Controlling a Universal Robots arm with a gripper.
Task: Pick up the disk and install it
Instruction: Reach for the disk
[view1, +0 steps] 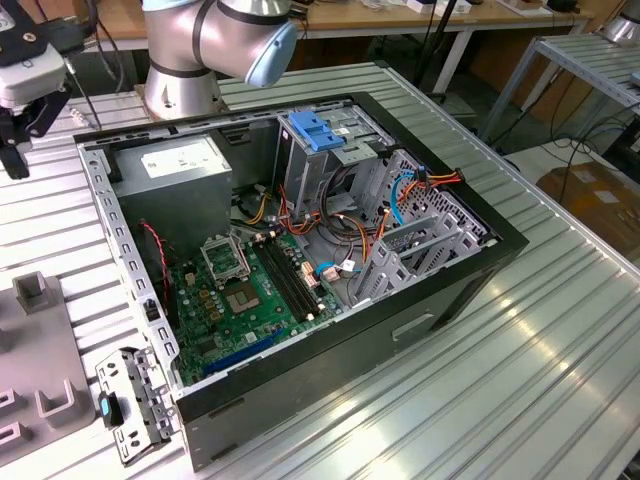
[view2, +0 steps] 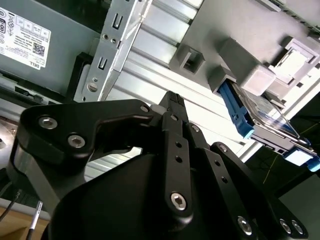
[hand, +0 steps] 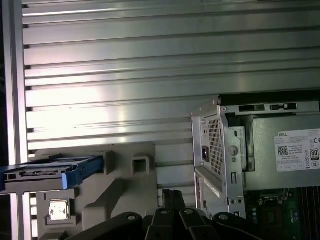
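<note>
Open desktop computer case (view1: 440, 300) lying on its side on a slatted aluminium table (view1: 560, 360), with the arm (view1: 215, 40) rising behind it at the exterior view's upper middle. You see the power supply (view1: 180, 160) in the case's upper left corner, the motherboard (view1: 250, 290) below it, and a blue ribbed latch (view1: 315, 130) atop the drive bay near the centre top. A grey fixture (view1: 40, 340) with raised sockets sits on the table at the exterior view's lower left, just beside the case. In both wrist views the disk (view2: 270, 120) (hand: 45, 175), a grey metal slab in a bright blue carrier rail, stands on edge in a slot of this grey fixture (view2: 230, 55) (hand: 125, 190), outside the case and not yet installed. A small square part, possibly a processor (hand: 57, 210), lies in a neighbouring recess of the same fixture. The gripper (view2: 172, 100) (hand: 172, 195) hangs over bare table slats between the fixture and the corner of the case (hand: 215, 140). Its black fingers (view2: 175, 145) appear pressed together with nothing between them, though you see them only from behind the linkage. The gripper is near the disk but clearly apart from it. The labelled face of the power supply (view2: 30, 35) (hand: 285, 145) lies to the gripper's other side.
</note>
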